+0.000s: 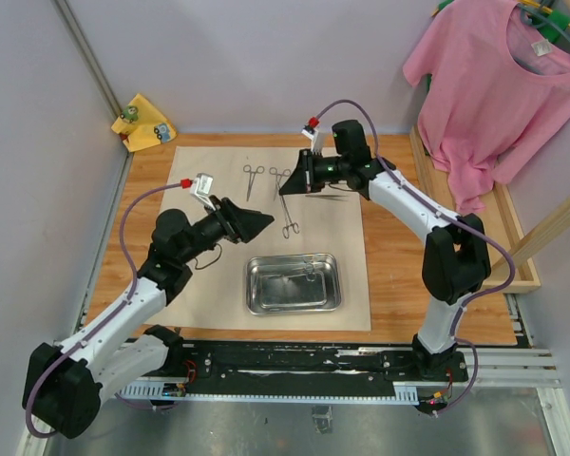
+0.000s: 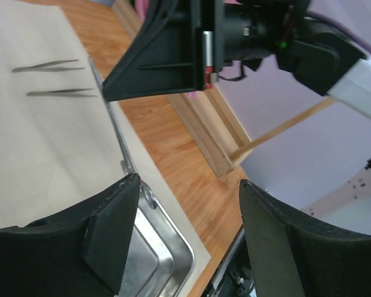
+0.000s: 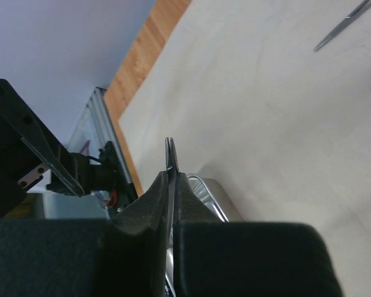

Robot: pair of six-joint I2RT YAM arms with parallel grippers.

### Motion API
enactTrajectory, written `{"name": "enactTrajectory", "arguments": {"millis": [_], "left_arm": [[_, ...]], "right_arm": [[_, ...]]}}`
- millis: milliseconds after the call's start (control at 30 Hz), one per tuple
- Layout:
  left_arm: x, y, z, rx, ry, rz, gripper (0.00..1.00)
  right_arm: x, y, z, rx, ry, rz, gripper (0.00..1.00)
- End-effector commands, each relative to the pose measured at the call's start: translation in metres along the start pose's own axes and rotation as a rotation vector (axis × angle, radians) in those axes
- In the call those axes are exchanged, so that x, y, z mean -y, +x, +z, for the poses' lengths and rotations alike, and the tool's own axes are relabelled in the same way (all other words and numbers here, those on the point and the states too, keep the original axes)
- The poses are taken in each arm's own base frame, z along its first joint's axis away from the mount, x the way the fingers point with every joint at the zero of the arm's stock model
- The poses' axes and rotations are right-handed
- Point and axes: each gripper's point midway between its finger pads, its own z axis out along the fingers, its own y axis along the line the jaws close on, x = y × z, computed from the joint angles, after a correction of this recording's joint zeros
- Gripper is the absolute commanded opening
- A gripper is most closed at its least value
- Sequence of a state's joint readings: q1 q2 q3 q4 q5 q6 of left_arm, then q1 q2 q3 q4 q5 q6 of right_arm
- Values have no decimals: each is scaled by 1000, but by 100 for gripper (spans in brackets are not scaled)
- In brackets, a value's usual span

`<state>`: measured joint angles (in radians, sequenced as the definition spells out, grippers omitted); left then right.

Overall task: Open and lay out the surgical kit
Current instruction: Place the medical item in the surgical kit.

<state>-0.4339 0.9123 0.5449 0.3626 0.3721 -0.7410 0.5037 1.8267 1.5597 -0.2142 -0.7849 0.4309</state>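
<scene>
Kit on the spread wrap (image 1: 209,285): tray (image 1: 294,257) at the near edge, forceps (image 1: 291,220) and tweezers (image 2: 49,65) laid out beyond it. Right gripper (image 3: 171,176) is clamped on the tip end of ring-handled forceps; left gripper (image 1: 266,224) is open and empty, close beside it. Risks: the narrow pinch may let the held forceps pivot or land askew on release, and the grippers, being so near, may collide or nudge the forceps.

Right wrist view: the right gripper (image 3: 172,179), pressed closed, hides all but the tip of a pair of ring-handled forceps. The steel tray (image 3: 210,189) sits mostly hidden behind it. From above, the tray's contents are too small to identify.
</scene>
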Motion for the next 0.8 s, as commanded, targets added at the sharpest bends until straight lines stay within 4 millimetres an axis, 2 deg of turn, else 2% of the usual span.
{"name": "enactTrajectory", "arguments": {"millis": [0,133,233,333,433,600,767], "left_arm": [[39,-7,2,-10,225,94,70],[31,-1,8,-28,225,95,70],[17,-5,10,-16,195,103,70],[-2,-12,12,-9,163,91,70],[-10,-19,14,-3,190,68,70],[-8,-21,24,-15,254,55,70],[-16,-17,38,-41,281,38,71]], "right_arm": [[-54,-23,-27,58,-321,40,1],[-64,-29,-27,55,-457,93,1],[-70,-40,-25,61,-557,101,1],[-66,-52,-25,72,-648,141,1],[-67,-63,-30,90,-751,187,1],[-52,-63,-19,89,-770,241,1],[-47,-65,-14,82,-772,250,1]]}}
